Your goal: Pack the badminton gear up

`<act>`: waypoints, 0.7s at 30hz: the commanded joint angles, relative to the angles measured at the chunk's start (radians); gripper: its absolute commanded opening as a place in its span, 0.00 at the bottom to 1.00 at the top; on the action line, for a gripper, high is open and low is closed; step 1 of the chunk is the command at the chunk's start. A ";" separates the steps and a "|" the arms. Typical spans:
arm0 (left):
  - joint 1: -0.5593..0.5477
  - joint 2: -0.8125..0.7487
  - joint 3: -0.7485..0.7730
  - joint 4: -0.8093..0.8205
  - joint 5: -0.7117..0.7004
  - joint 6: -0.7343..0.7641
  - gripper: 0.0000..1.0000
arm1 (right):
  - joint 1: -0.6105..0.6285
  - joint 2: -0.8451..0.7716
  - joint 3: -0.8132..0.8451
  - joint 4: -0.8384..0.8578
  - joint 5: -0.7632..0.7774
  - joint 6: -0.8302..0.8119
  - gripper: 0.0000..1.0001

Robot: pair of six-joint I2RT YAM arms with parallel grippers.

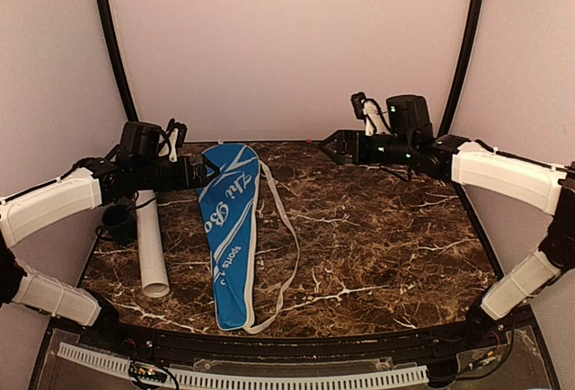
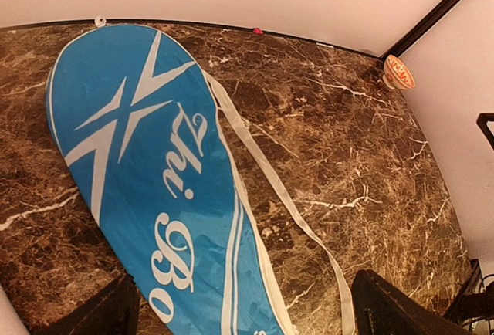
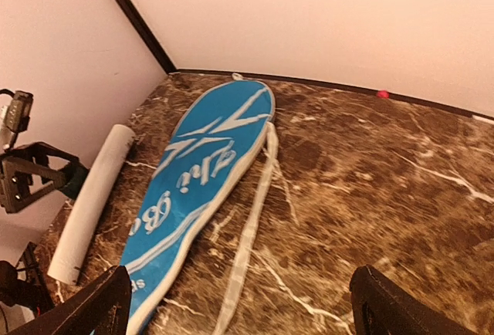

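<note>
The blue racket cover [image 1: 229,228] with white lettering lies flat left of the table's middle, wide end at the back. Its white strap [image 1: 293,237] loops out on its right side. The long white tube [image 1: 151,246] lies left of the cover. My left gripper [image 1: 211,172] hovers open and empty over the cover's wide end; the cover [image 2: 147,173] fills the left wrist view. My right gripper [image 1: 325,146] hovers open and empty above the back middle, apart from the cover [image 3: 201,165] and tube [image 3: 93,196]. No rackets or shuttlecocks are in view.
A small black cup [image 1: 117,222] stands at the left edge beside the tube. The orange-patterned bowl [image 2: 399,72] sits in the far right corner. A tiny red thing [image 3: 382,93] lies at the back wall. Pale walls close in the brown marble table [image 1: 386,237].
</note>
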 commanded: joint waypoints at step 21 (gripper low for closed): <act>0.061 0.039 -0.284 0.133 0.122 -0.032 0.99 | -0.097 -0.344 -0.652 0.169 0.173 0.169 1.00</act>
